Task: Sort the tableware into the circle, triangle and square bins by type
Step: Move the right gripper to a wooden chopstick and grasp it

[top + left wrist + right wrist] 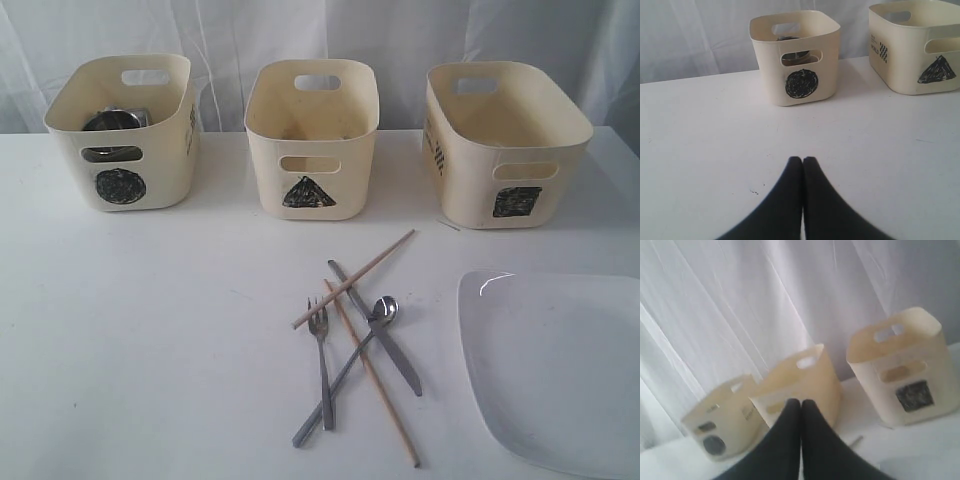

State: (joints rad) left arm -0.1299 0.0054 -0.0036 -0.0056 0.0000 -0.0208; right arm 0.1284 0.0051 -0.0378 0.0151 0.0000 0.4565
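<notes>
- Now left hand (802,161) and right hand (800,403) each pressed together, empty.
- Fork (323,365), spoon (345,371), knife (396,360), chopsticks (355,278) crossed on surface (150,330).
- Plate (560,370) near them, apart.

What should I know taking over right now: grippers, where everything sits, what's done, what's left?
Left gripper: shut, empty, over bare table.
Right gripper: shut, empty, pointed toward the bins.
Circle bin holds steel ware. Nothing shows in the triangle bin or the square bin.
Fork, spoon, knife and chopsticks lie crossed in front of the triangle bin. The white plate is at the front right.
Done: steel ware binned.
Left: cutlery, chopsticks, plate.
</notes>
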